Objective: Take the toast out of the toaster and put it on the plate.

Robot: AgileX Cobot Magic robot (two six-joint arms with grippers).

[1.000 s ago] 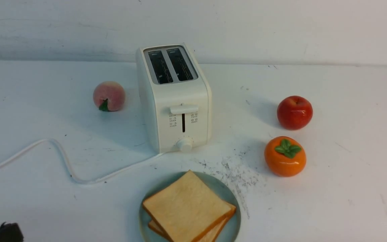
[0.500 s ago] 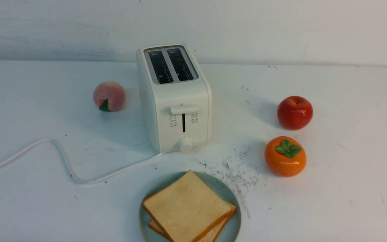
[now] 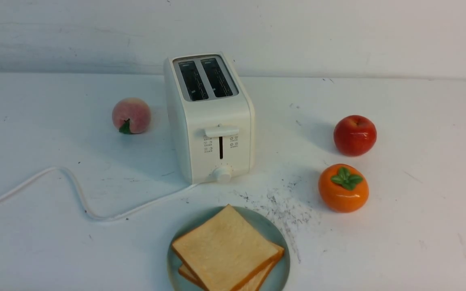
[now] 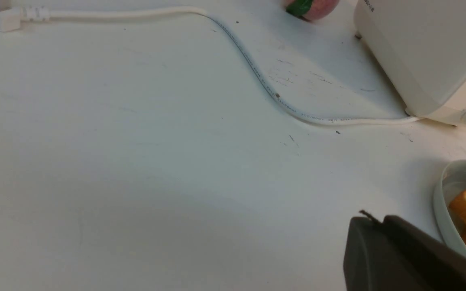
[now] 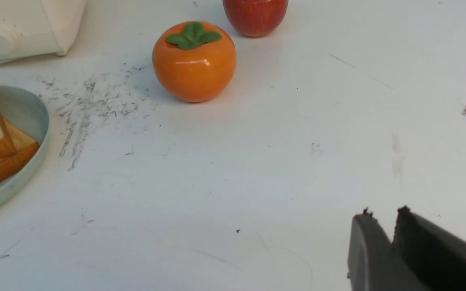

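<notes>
On the white table, scuffed with dark marks toward the near middle, a pink peach sits off to the left, while on the right a red apple stands just behind an orange persimmon with green leaves.

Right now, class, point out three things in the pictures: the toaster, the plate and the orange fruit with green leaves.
toaster [image 3: 212, 121]: front view, on its white front face above the lever.
plate [image 3: 278, 238]: front view, on its bare rim right of the toast.
orange fruit [image 3: 343, 193]: front view, on its glossy skin below the leaves.
</notes>
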